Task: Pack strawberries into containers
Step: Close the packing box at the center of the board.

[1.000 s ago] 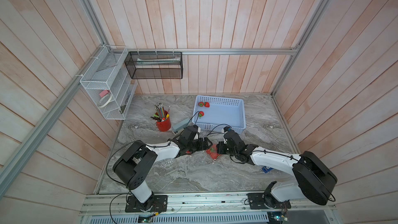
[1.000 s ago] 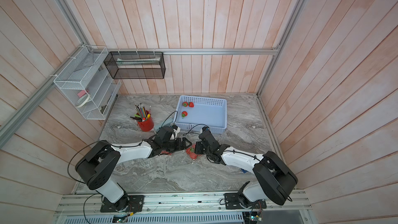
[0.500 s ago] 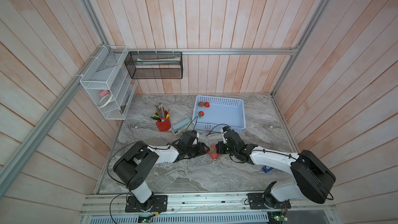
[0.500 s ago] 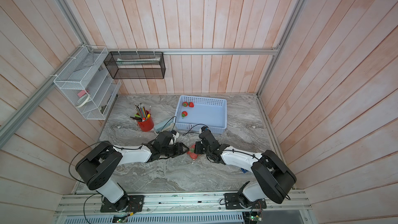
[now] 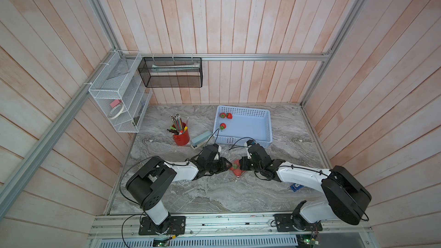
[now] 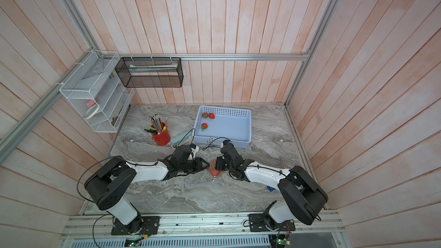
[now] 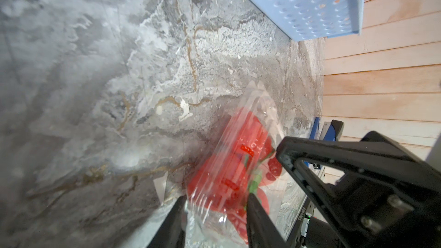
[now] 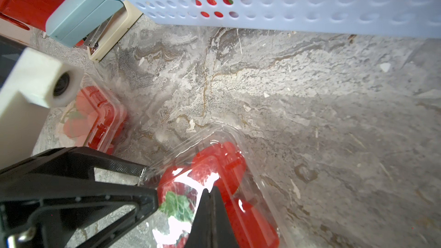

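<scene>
A clear clamshell container (image 5: 238, 173) (image 6: 214, 172) packed with red strawberries lies on the marble table between my two grippers. My left gripper (image 7: 216, 211) (image 5: 228, 166) has its fingers on either side of one end of the container (image 7: 229, 175), against the plastic. My right gripper (image 8: 210, 190) (image 5: 240, 166) is shut, with its tips resting on the container's lid (image 8: 226, 161). A second clear container (image 8: 95, 115) holding strawberries sits under my left wrist. Three loose strawberries (image 5: 222, 126) (image 6: 204, 126) lie in the blue basket.
The light-blue perforated basket (image 5: 268, 125) stands just behind the grippers. A red pencil cup (image 5: 181, 137) and a grey-blue stapler (image 5: 200, 138) are at the back left. A small blue object (image 5: 296, 186) lies beside my right arm. Wire shelves hang on the left wall.
My left gripper has narrowed from wide open onto the end of the container and shifted slightly toward it. My right gripper has stayed shut on the lid.
</scene>
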Tool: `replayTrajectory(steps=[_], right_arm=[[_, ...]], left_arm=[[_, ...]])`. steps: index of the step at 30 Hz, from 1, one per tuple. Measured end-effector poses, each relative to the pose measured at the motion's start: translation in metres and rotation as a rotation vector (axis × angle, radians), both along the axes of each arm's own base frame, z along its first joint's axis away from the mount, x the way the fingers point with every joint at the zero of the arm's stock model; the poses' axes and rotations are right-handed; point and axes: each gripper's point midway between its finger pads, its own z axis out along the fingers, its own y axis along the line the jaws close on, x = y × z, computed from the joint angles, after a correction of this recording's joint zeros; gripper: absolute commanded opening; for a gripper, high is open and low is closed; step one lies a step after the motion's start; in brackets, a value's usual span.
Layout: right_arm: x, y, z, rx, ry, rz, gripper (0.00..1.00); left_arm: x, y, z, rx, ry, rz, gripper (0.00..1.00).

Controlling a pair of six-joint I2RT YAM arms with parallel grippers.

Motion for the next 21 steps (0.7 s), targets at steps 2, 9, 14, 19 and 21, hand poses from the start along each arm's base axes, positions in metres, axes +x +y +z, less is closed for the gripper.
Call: replayTrajectory(steps=[2, 9, 14, 19, 21], right_arm=[[0.0009, 0.0013, 0.0001, 0.0, 0.0, 0.004, 0.0], [0.0014, 0.0031, -0.0013, -0.002, 0.004, 0.01, 0.0], [0.0009, 0.0042, -0.002, 0.001, 0.009, 0.014, 0.0], [0.0018, 0.0051, -0.0018, -0.001, 0.006, 0.019, 0.0], [0.0019, 0.005, -0.0019, -0.001, 0.006, 0.021, 0.0]], left_arm=[[0.0, -0.0001, -0.0004, -0.005, -0.001, 0.002, 0.38], [0.0009, -0.002, -0.001, -0.026, -0.007, 0.006, 0.34], [0.0007, -0.0024, -0.0008, -0.031, -0.009, 0.004, 0.33], [-0.0017, -0.0031, -0.0012, -0.041, -0.002, 0.007, 0.38], [-0.0055, -0.0053, -0.0023, -0.041, 0.004, 0.004, 0.39]])
